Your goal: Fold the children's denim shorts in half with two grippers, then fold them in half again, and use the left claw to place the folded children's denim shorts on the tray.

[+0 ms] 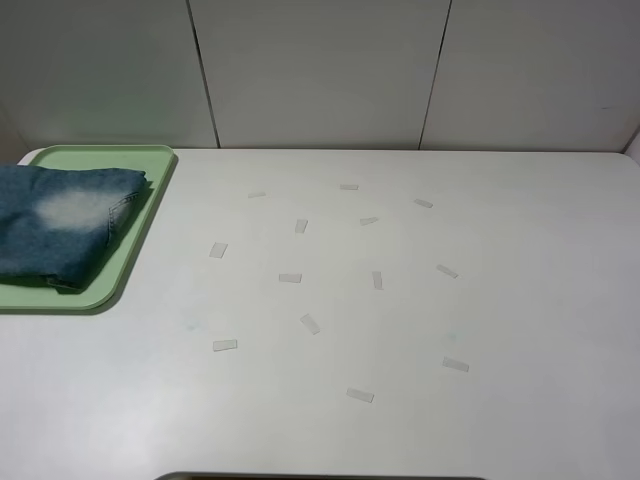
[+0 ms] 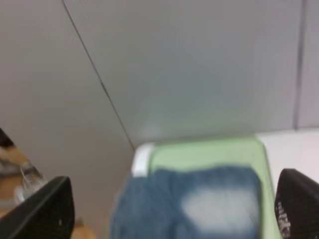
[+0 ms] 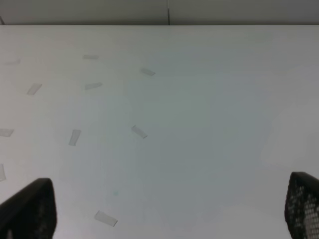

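Okay, I see a white counter dotted with small tape strips, pale panelled wall behind. Folded denim shorts lie on the green tray at the counter's far-left corner. Left end effector and right end effector both gape empty; mid-counter unobstructed.

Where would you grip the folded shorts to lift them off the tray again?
Take the folded shorts at their stacked edge facing the table's middle, coming in from the open table side. That edge sits inside the green tray rim with the layers exposed; the far side runs out of view.
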`<state>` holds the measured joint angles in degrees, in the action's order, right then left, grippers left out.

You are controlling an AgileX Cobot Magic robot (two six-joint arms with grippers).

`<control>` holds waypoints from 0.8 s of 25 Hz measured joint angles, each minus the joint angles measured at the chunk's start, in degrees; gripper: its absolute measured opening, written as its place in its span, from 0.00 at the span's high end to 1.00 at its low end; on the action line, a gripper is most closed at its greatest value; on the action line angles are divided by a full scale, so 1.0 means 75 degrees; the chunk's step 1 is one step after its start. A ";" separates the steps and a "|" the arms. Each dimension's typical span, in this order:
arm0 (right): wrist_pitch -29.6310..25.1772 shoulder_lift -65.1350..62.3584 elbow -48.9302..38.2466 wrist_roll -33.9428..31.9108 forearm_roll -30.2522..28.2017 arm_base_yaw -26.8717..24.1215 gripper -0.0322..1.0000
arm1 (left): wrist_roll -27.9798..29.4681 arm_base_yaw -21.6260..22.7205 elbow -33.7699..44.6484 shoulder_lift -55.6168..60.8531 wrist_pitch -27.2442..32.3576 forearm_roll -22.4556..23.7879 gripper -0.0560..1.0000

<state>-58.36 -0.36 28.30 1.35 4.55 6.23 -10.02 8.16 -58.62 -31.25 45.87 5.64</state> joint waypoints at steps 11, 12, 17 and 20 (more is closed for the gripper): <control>0.0000 0.0000 0.0000 0.0000 0.0000 0.0000 0.30 | 0.0396 0.0000 0.1261 0.2842 0.1369 0.0000 0.12; 0.0000 0.0000 0.0000 0.0000 0.0000 0.0000 0.30 | 0.0458 0.0000 0.1418 0.3044 0.1472 0.0000 0.12; 0.0000 0.0000 0.0000 0.0000 0.0000 0.0000 0.30 | 0.0656 -0.0105 0.1962 0.3725 0.2087 0.0000 0.12; 0.0000 0.0000 0.0000 0.0000 0.0000 0.0000 0.30 | 0.0712 -0.0413 0.2242 0.3878 0.2242 0.0000 0.12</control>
<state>-58.36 -0.36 28.30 1.35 4.55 6.23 -4.68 5.06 -41.81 -2.17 62.69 5.64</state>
